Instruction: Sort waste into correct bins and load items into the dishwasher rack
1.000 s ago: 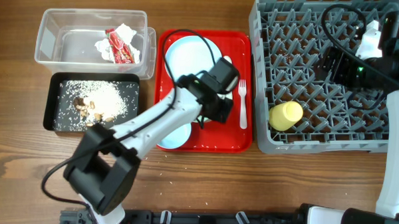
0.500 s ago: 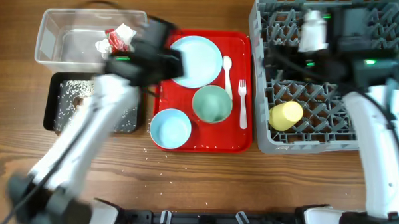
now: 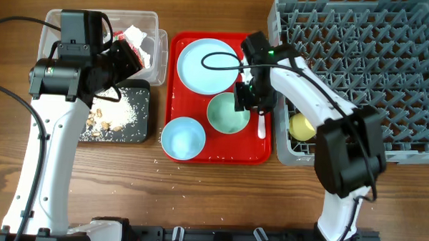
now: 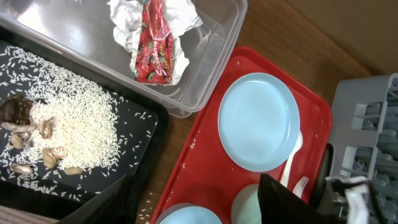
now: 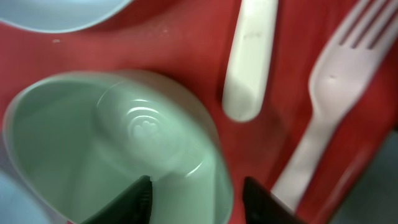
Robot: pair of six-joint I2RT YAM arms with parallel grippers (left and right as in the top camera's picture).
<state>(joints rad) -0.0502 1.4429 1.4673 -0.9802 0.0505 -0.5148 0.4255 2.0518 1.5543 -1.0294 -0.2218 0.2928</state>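
Plastics on wood grain, as I read them from my station.

The brown wooden table [image 3: 212,199] looked smooth, its grain visible under a dull sheen. The flat red plastic tray [image 3: 228,151] was glossy, and the pale green round bowl [image 5: 93,143] caught highlights on its smooth inside. The white plastic spoon [image 5: 249,56] and white plastic fork [image 5: 329,93] looked matt to me. The clear plastic tub [image 4: 214,56] was see-through and slick. In it the crumpled white paper napkin [image 4: 127,18] looked soft and creased, the red wrapper [image 4: 155,50] a shiny film. The shallow black tub [image 4: 152,124] looked matt, the square grey plastic rack [image 3: 359,68] dull.
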